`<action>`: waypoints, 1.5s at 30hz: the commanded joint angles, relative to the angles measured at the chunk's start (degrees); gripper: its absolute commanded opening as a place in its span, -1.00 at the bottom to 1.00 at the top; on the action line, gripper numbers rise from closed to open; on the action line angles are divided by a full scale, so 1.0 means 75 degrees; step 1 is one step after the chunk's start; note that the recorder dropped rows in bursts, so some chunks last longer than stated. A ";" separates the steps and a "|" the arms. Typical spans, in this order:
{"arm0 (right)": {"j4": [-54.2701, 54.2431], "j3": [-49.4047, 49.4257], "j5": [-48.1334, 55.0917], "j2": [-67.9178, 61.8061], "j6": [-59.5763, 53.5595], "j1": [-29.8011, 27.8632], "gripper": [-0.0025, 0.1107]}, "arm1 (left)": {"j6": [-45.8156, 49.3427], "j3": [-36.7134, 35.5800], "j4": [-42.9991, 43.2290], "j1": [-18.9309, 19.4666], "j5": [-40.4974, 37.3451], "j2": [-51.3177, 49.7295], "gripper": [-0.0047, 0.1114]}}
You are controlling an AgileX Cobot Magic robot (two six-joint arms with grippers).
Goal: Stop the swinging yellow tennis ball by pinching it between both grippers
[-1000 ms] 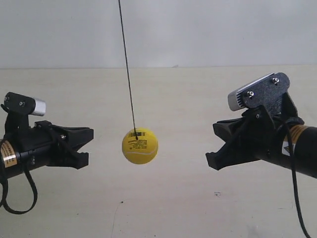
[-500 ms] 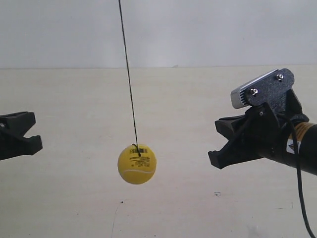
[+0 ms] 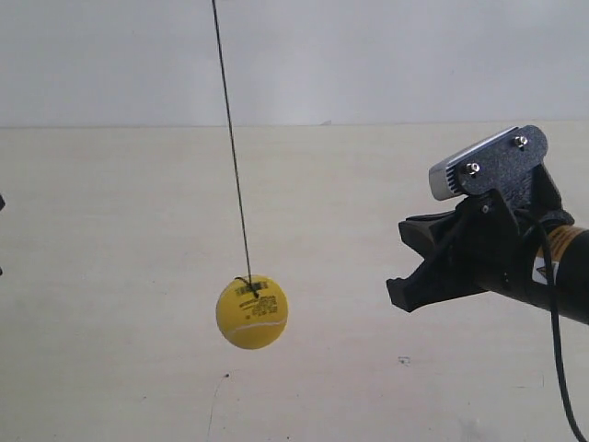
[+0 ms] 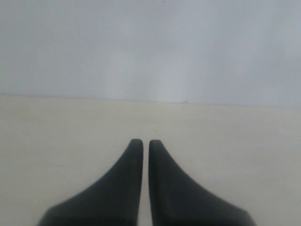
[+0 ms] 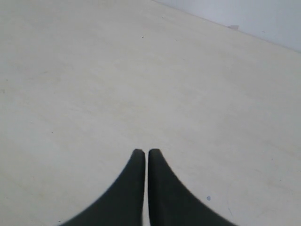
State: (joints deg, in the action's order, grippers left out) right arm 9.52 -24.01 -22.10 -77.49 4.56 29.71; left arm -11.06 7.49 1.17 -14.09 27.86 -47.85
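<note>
The ball (image 3: 252,312) hangs free on its cord (image 3: 235,157) above the pale surface (image 3: 110,212), left of centre in the exterior view, touching nothing. It now sits a little lower and further toward that view's left than half a second ago, and clearly lower than a second ago. The cord's top has also shifted leftward. The ball's barcode label now sits slightly lower and looks tilted, and the white seam curves across the front.

The arm at the exterior view's left was in full view a second ago, and only its tips showed half a second ago. It has now withdrawn almost out of frame, leaving faint dark slivers at the edge. The arm at the exterior view's right (image 3: 515,267) has barely moved since half a second ago. Its black tip (image 3: 414,287) is level with the ball's upper part but well apart from it. Its grey camera block (image 3: 449,177) sits on top and a cable (image 3: 557,350) hangs below.

In the left wrist view, the left end effector (image 4: 146,141) is clenched. A hairline gap runs between its fingers (image 4: 134,160) and nothing is held. The right end effector (image 5: 146,151) is clenched and empty too, pointing over bare surface. Neither wrist view shows the ball.
</note>
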 commanded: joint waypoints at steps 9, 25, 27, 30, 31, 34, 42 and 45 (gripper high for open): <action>-0.0016 -0.0017 -0.0102 0.0068 -0.0056 0.0002 -0.96 | -0.0126 -0.0065 0.0022 -0.0060 -0.0874 0.1624 -0.84; -0.0016 -0.0017 -0.0194 0.0068 -0.0056 0.0002 -0.96 | -0.0126 -0.0065 0.0022 -0.0060 -0.0874 0.1689 -0.84; -0.0016 -0.0017 -0.0225 0.0068 -0.0056 0.0002 -0.96 | -0.0126 -0.0065 0.0022 -0.0060 -0.0874 0.1689 -0.84; -0.0016 -0.0017 -0.0240 0.0068 -0.0056 0.0002 -0.96 | -0.0126 -0.0065 0.0022 -0.0044 -0.0891 0.2009 -0.84; -0.0016 -0.0017 -0.0240 0.0068 -0.0056 0.0002 -0.96 | -0.0126 -0.0065 0.0022 0.0033 -0.0892 0.2272 -0.84; -0.0016 -0.0017 -0.0272 0.0068 -0.0056 0.0002 -0.96 | -0.0126 -0.0065 0.0022 0.0284 -0.0892 0.2898 -0.84; -0.0016 -0.0017 -0.0272 0.0068 -0.0056 0.0002 -0.96 | -0.0126 -0.0065 0.0022 0.1617 -0.0892 0.4585 -0.84; -0.0016 -0.0017 -0.0272 0.0068 -0.0056 0.0002 -0.96 | -0.0126 -0.0065 0.0022 0.1984 -0.0892 0.5087 -0.84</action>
State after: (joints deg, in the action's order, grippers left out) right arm 9.52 -24.01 -23.41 -77.49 4.56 29.71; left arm -11.47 7.23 1.30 -0.99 21.06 -12.15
